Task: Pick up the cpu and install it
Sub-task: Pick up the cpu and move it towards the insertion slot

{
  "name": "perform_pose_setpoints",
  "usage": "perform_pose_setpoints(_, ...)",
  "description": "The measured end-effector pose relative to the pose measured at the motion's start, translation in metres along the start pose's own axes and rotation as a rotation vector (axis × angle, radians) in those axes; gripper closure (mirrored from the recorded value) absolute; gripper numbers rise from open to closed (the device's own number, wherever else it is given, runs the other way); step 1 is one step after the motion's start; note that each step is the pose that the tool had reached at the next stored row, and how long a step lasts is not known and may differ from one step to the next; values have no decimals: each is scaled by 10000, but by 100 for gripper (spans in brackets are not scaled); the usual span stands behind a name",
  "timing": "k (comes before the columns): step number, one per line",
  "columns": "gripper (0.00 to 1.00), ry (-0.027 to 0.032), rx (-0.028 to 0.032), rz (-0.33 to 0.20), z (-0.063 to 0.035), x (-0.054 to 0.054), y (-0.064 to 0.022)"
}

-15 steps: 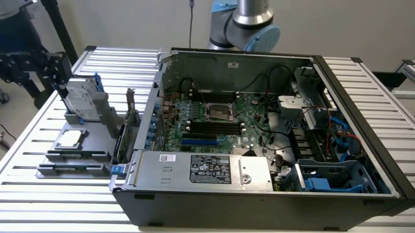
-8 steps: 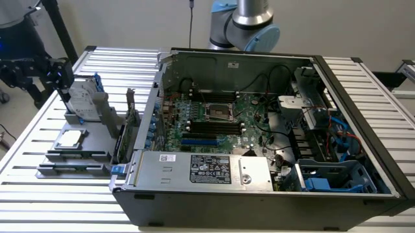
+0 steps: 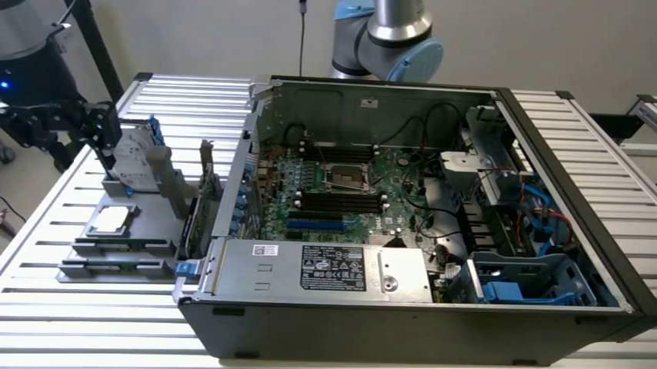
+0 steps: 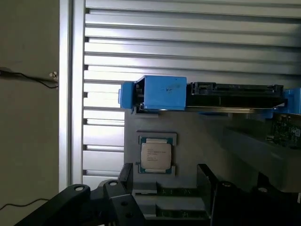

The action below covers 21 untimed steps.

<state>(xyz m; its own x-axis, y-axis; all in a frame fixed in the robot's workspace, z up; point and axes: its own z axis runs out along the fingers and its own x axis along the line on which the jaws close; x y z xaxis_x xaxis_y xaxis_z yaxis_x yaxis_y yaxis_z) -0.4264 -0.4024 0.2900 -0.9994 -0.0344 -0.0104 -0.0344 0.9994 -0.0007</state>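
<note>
The cpu [image 3: 111, 221] is a small square chip with a silvery top. It lies flat in a recess of the grey holder [image 3: 98, 250] on the slatted table, at the exterior view's left. In the wrist view the cpu [image 4: 156, 157] shows printed text and a thin greenish rim. My gripper [image 3: 98, 132] hangs well above the holder, on the cpu's side of the hard drive, apart from the chip. Its black fingers [image 4: 126, 178] stand open with nothing between them; the gripper [image 4: 166, 179] frames the chip from above. The motherboard's empty socket [image 3: 347, 177] sits inside the open computer case [image 3: 411, 307].
A silver hard drive in a blue bracket [image 3: 134, 157] stands upright on the holder behind the cpu; its blue end [image 4: 162, 92] is in the wrist view. Memory sticks [image 3: 113, 267] lie in slots nearer the front. A second robot's base [image 3: 385, 38] rises behind the case.
</note>
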Motion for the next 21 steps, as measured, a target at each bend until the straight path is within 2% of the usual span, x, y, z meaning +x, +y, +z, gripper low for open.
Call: perform_pose_setpoints(21, 35, 38, -5, -400, 381, 24, -97)
